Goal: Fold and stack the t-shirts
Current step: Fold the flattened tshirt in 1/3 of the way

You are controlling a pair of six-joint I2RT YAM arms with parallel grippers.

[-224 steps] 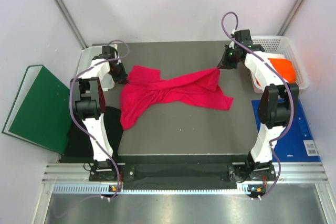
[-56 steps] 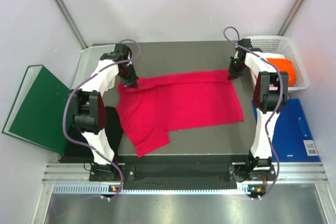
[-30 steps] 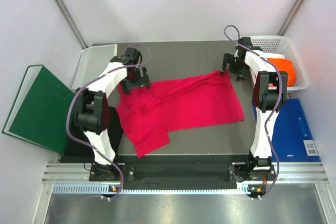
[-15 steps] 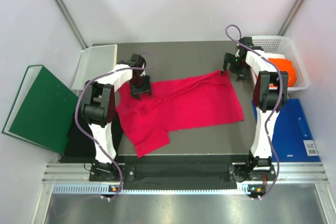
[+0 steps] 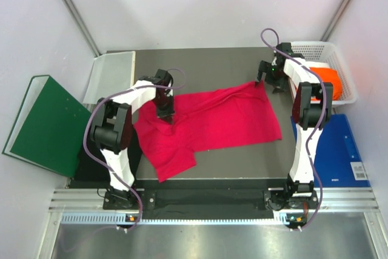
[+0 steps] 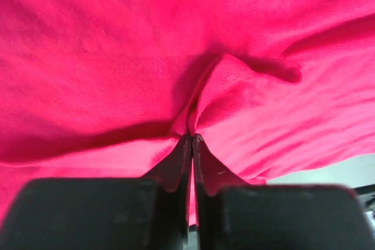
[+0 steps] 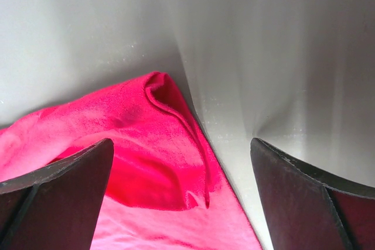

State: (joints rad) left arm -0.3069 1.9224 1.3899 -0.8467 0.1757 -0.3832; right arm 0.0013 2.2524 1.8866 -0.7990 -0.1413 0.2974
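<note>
Left gripper point(image 6: 191, 138) pinches a crimson t-shirt point(image 6: 105, 39) fold (jaws together).

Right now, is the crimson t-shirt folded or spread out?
Spread, not folded: the crimson t-shirt lies open on the table, wrinkled where the left hand pinches it.

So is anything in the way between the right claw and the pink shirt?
No, nothing visible. The right gripper hangs open, with the pink shirt corner between its fingers and only bare table beside it.
</note>
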